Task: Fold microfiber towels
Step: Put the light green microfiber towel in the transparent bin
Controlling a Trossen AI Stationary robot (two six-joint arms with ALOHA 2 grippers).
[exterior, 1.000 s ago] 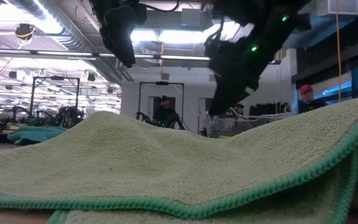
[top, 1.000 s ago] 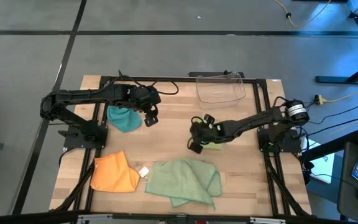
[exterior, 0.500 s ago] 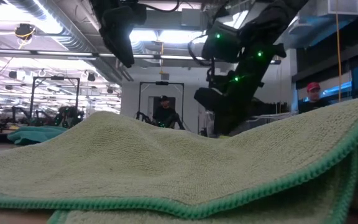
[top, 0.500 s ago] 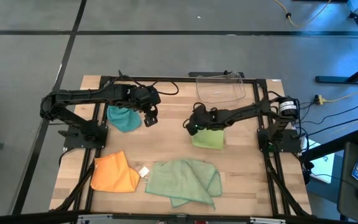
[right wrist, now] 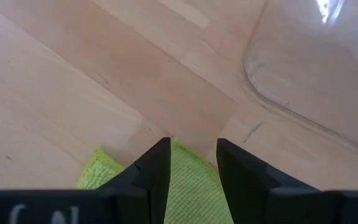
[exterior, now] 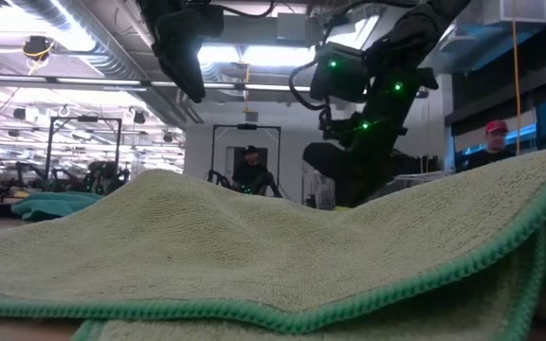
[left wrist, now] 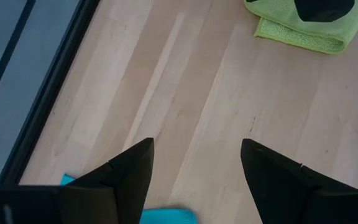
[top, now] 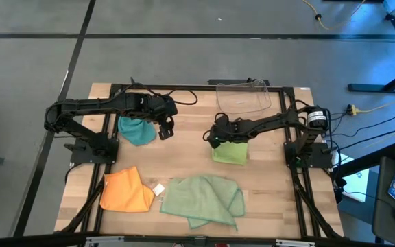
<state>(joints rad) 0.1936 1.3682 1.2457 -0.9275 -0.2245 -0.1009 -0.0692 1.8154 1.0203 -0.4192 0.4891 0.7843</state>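
Four towels lie on the worktop (top: 184, 154). The lime green towel (top: 230, 151) is a compact folded rectangle right of centre, one doubled edge clear in the left wrist view. The teal towel (top: 136, 130) is bunched at the left, near the far edge. The orange towel (top: 126, 191) lies folded at the near left corner, a small white tag just beside it. The pale sage green towel (top: 203, 198), the largest, lies rumpled along the near edge, one corner turned over.

The low view is filled by the sage towel's looped pile and darker green stitched hem; it alone shows people standing in the room behind. The right wrist view shows the rim of the clear bin (right wrist: 316, 68) just beyond the lime towel's far edge.

The right tool (top: 214, 136) hangs over the lime towel's far left corner, fingers (right wrist: 151, 171) parted by a narrow gap, holding nothing that shows. The left tool (top: 165, 130) sits just right of the teal towel, fingers (left wrist: 132, 168) spread wide over bare wood, empty.

Bare worktop lies between the two tools and between the lime and sage towels. The bin stands against the far edge.
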